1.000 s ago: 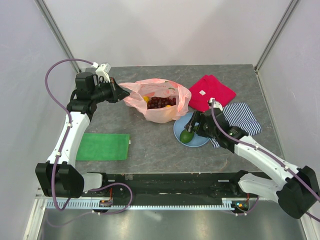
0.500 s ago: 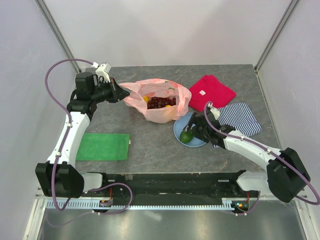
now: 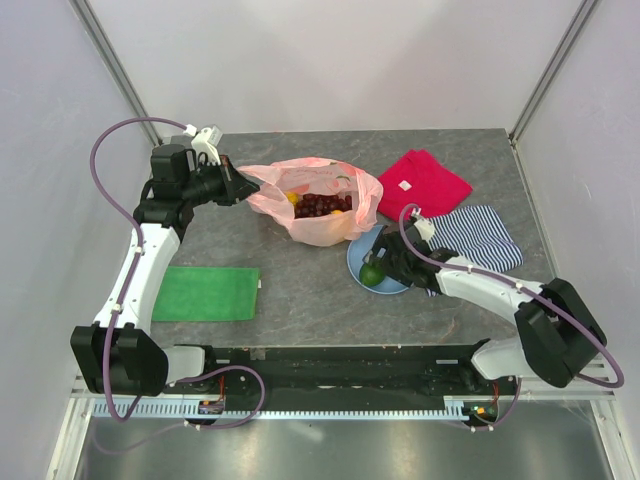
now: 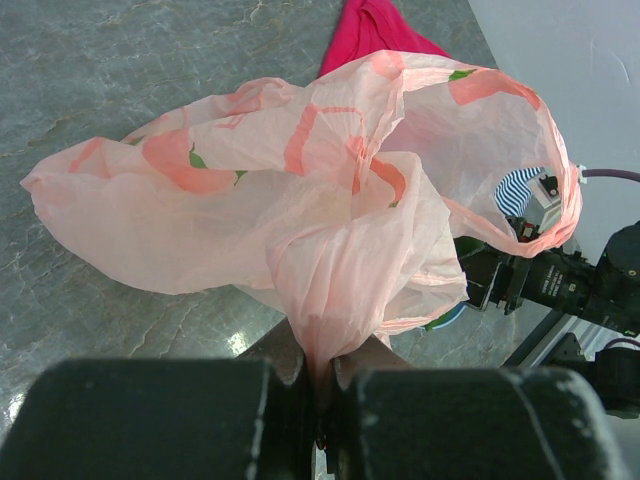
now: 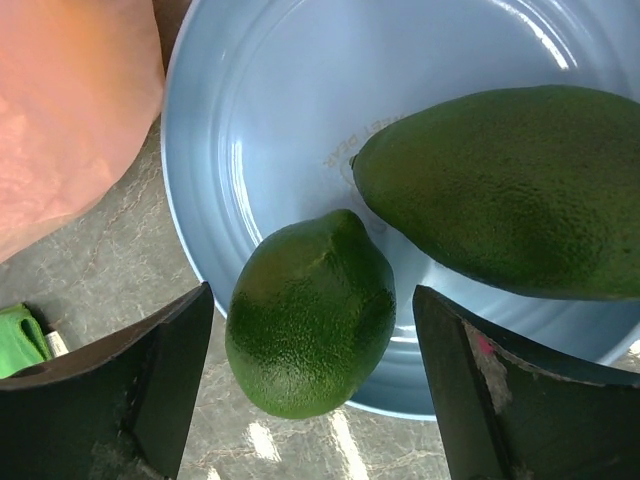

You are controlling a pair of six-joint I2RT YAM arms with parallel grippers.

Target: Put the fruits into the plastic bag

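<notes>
From above, you see grapes (image 3: 320,205) and yellow fruits already in the bag (image 3: 330,232) at the middle of the table (image 3: 300,285). Your left claw (image 4: 322,368) pinches the bag's rim. Your right claw (image 5: 312,395) gapes wide around the lime (image 5: 310,310) at the edge of the plate (image 5: 260,110), with the avocado (image 5: 510,190) beside it, both yet to bag.

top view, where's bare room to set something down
Bare stone between the green cloth and the blue plate, and along the far edge behind the plastic bag. Crowded at right: bag, plate, red cloth and striped cloth sit close together.
</notes>
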